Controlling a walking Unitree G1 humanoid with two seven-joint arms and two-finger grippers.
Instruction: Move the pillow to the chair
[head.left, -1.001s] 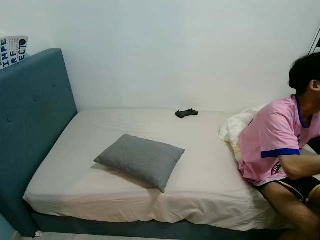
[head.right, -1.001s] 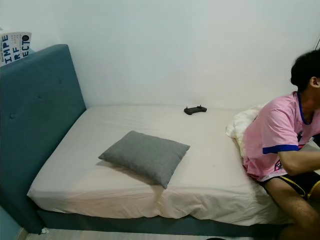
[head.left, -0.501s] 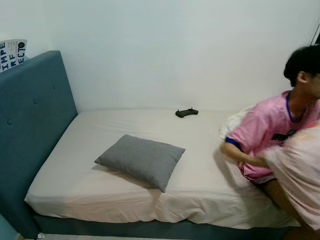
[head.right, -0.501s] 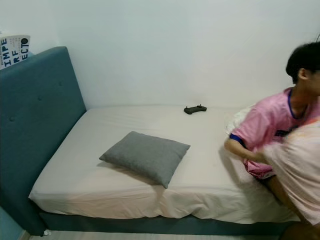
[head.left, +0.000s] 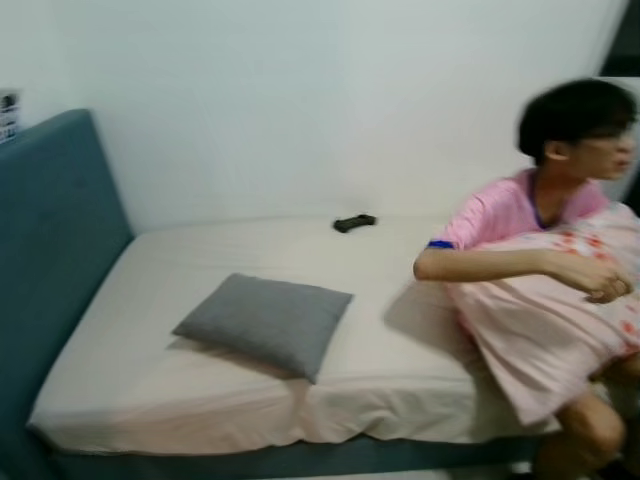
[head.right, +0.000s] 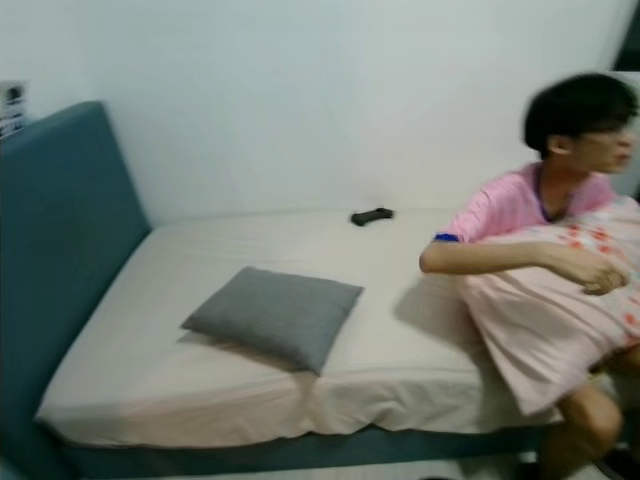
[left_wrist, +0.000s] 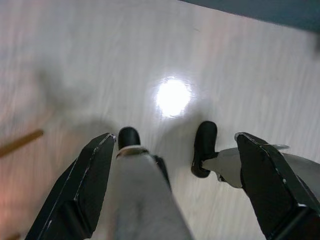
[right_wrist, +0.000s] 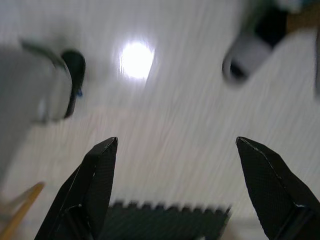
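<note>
A grey square pillow (head.left: 262, 322) lies flat on a single bed (head.left: 180, 385), a little toward the front edge and nearer the headboard end than the far end. It rests directly on the pale cream sheet with nothing touching it. The bed has a teal upholstered headboard (head.left: 50, 250) on the robot's left and a teal base below the mattress. It stands against a plain white wall (head.left: 300, 100).

At the back of the mattress, near the wall, lies a small black game controller (head.left: 354, 223), well apart from the pillow.

On the robot's right, a person in a pink shirt (head.left: 500, 215) sits on the front edge of the bed. The person holds a pink bundle of bedding with red flower marks (head.left: 545, 325) against the chest with one arm across it. This part of the picture is blurred.

In the left wrist view, the left gripper (left_wrist: 172, 185) hangs over a pale wood-look floor (left_wrist: 100, 60) with its two black fingers spread wide, holding nothing. The robot's own legs and black feet show between them.

In the right wrist view, the right gripper (right_wrist: 175, 187) likewise hangs above the floor with its fingers spread apart and nothing between them.
</note>
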